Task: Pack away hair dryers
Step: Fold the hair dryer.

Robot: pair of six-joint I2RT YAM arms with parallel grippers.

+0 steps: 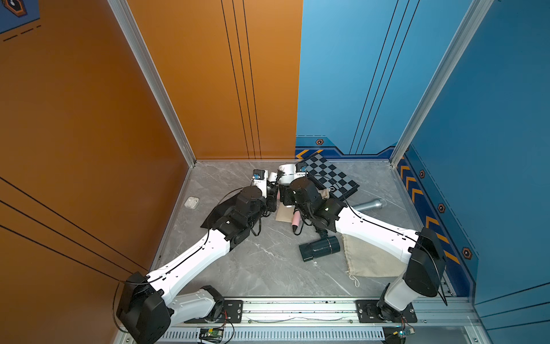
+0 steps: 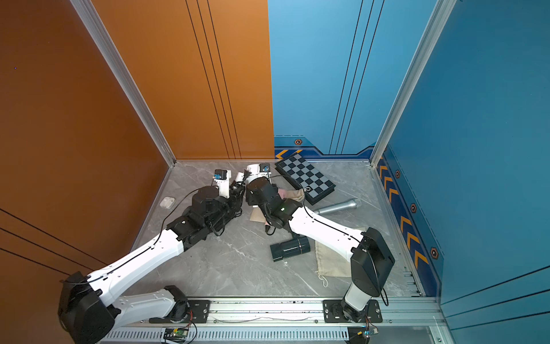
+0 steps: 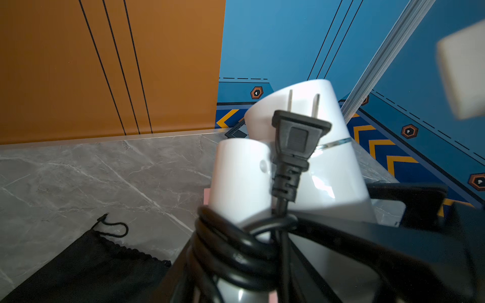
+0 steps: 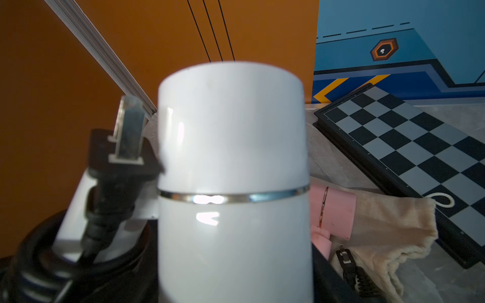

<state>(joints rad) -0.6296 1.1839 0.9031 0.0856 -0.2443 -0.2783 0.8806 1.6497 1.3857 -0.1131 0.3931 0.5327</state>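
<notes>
Both arms hold the white hair dryer [image 1: 286, 170] up near the back wall. In the left wrist view my left gripper [image 3: 241, 265] is shut on its folded handle [image 3: 240, 178], where the black cord is bundled; the plug [image 3: 296, 147] sticks up. My right gripper [image 4: 236, 262] is shut on its barrel [image 4: 231, 147], which carries a silver ring. The pink hair dryer [image 4: 337, 210] lies at the mouth of a beige cloth bag [image 4: 388, 230] beneath them. The dark teal hair dryer [image 1: 320, 248] lies on the table, nearer the front.
A black drawstring bag [image 1: 218, 213] lies under the left arm, and a second beige bag [image 1: 372, 259] under the right arm. A chessboard [image 1: 330, 178] and a silver microphone [image 1: 370, 205] sit at the back right. A white earbud case [image 1: 191, 202] is by the left wall.
</notes>
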